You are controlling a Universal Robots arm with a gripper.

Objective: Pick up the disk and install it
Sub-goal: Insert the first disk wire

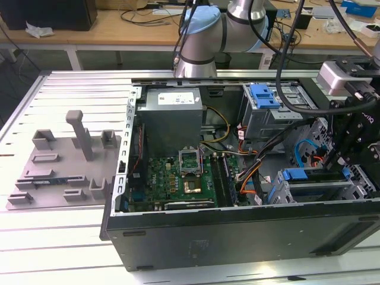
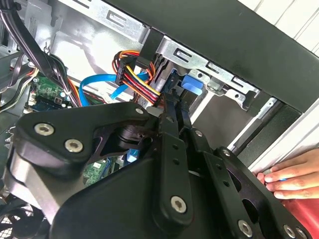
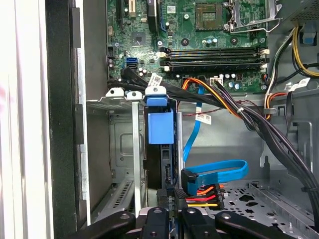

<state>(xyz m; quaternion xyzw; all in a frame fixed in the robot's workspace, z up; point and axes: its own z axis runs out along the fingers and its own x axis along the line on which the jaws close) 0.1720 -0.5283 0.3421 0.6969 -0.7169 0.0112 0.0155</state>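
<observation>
- Down in the grey metal drive cage (image 3: 124, 164) of the open black computer case (image 1: 237, 237) stands the blue-bracketed hard disk (image 3: 160, 130), edge-on.
- Black claw (image 3: 169, 219) pinches the disk's edge; keep it square to the slot.
- Keep clear of the orange-yellow power cables (image 3: 204, 194) alongside.

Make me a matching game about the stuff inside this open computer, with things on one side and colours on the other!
Things:
1. disk bracket
2. motherboard
3. power supply box
4. computer case

Colours:
A. black
B. green
C. blue
D. grey

Pairs: 1-C, 2-B, 3-D, 4-A
</observation>
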